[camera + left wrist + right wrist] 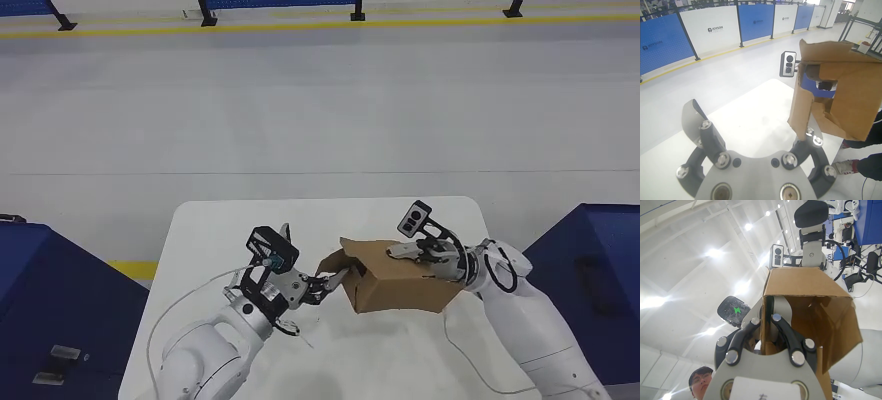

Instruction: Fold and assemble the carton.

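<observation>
White tabletop (200,240) on a fenced workshop floor: the half-formed brown corrugated cardboard carton (400,285) is held over it between both arms, the right gripper (766,315) pinching one side wall while the left gripper (750,118) stands spread wide, one finger (811,135) against the lower corner of a loose flap (800,106). Folding that flap cleanly likely calls for a firm right-hand clamp and a push along the crease. Blue and white partition panels (755,20) behind carry a printed logo; the carton's visible faces are plain.
</observation>
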Robot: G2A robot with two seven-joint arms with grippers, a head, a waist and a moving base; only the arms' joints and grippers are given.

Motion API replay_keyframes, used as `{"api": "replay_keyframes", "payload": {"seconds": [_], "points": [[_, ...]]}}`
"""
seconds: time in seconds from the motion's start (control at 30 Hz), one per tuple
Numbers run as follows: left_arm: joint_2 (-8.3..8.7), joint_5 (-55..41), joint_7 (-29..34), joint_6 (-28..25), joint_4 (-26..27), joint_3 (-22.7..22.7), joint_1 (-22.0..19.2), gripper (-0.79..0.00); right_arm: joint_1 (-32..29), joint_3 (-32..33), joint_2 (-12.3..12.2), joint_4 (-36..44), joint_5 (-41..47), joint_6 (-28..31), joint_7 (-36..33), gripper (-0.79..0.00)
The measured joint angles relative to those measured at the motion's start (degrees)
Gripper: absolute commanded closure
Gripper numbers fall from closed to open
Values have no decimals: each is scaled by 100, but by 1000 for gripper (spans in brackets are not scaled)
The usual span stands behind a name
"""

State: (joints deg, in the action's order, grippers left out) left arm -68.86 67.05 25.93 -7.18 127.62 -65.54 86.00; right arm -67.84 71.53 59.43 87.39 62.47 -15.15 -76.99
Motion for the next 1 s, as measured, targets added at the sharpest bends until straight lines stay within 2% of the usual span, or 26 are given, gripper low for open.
{"api": "replay_keyframes", "payload": {"seconds": [0.3,0.6,0.77,0.9,1.0], "points": [[-7,0,249,-6,-6,50,-83,-785,-15,12,2,81,-115,55,35,0],[2,-91,238,-27,90,-62,-28,-785,-22,-1,11,41,19,-49,11,0],[-2,-141,201,34,100,-94,-7,-785,-102,165,4,78,-20,206,297,0],[-11,-702,157,373,303,-389,132,-785,-141,346,-27,84,-231,414,291,0],[-18,-1481,256,624,495,-707,262,-785,-169,455,-45,123,-323,531,226,0]]}}
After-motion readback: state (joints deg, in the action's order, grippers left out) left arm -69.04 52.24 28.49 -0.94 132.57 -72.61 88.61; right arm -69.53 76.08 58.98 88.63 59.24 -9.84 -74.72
